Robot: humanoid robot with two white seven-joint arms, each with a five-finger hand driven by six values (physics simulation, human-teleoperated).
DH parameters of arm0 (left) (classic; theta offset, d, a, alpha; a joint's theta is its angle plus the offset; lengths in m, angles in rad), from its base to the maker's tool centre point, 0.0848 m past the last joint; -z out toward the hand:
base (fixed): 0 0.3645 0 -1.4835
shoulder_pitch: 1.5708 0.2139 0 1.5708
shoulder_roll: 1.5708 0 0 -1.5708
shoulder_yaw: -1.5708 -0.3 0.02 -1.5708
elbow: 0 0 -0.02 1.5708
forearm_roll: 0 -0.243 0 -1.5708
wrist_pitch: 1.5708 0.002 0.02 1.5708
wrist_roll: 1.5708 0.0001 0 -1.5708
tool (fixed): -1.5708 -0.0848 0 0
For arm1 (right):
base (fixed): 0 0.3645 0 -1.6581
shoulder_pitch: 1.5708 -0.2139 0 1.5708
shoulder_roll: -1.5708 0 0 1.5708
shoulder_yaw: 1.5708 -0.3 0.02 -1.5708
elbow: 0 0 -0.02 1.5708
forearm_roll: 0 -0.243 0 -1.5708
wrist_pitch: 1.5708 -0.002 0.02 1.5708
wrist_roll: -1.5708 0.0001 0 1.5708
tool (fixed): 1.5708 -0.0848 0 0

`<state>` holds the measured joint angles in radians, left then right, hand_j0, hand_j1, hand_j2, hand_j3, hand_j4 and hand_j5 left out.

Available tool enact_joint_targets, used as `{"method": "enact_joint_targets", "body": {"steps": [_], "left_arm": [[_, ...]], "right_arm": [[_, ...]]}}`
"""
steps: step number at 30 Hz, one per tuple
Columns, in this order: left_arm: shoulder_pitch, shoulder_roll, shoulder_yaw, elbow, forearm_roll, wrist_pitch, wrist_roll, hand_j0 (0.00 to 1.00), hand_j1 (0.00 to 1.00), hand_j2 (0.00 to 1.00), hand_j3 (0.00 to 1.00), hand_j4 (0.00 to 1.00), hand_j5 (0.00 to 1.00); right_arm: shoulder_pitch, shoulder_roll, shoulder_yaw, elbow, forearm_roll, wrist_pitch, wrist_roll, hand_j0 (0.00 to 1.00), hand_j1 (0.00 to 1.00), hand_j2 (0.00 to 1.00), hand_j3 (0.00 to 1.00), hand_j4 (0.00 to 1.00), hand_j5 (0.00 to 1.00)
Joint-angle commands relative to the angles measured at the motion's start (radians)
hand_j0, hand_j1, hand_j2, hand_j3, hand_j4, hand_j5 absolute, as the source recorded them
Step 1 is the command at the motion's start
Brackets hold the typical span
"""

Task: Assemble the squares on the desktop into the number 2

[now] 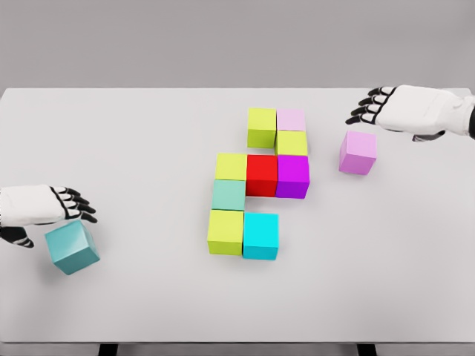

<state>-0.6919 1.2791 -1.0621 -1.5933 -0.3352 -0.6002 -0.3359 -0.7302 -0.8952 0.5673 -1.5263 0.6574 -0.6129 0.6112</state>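
Observation:
Several coloured cubes sit joined in the middle of the white table (148, 133): a lime cube (261, 127) and pale pink cube (291, 119) on top, a lime cube (292, 142) below, then a lime (231, 166), red (261, 175) and magenta cube (292, 176) in a row, a mint cube (228, 195), and a lime (225, 231) and cyan cube (260, 236) at the bottom. A loose pink cube (358, 153) lies to the right, just below my open right hand (365, 108). A tilted teal cube (71, 247) lies under my open left hand (78, 207).
The table's front edge (237, 341) runs along the bottom of the view and its far edge meets a grey wall. Nothing else stands on the tabletop besides the cubes.

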Motion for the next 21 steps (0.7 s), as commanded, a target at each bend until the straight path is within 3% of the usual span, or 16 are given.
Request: {"method": "enact_joint_targets", "body": {"steps": [1,13,21], "left_arm": [[0.0,-0.014,-0.01,-0.002,-0.031,-0.011,-0.017,1.0,1.0,1.0,1.0,1.0,1.0],[0.0,-0.014,-0.001,-0.001,-0.031,-0.011,-0.025,1.0,1.0,1.0,1.0,1.0,1.0],[-0.001,-0.012,0.02,0.001,-0.027,-0.011,-0.025,1.0,1.0,1.0,1.0,1.0,1.0]], "right_arm": [[0.0,0.019,0.031,0.028,0.005,0.002,0.0,1.0,1.0,1.0,1.0,1.0,1.0],[-0.035,0.091,0.04,0.127,0.082,0.002,0.0,1.0,1.0,1.0,1.0,1.0,1.0],[-0.046,0.122,0.089,0.135,0.114,0.002,0.0,1.0,1.0,1.0,1.0,1.0,1.0]]}}
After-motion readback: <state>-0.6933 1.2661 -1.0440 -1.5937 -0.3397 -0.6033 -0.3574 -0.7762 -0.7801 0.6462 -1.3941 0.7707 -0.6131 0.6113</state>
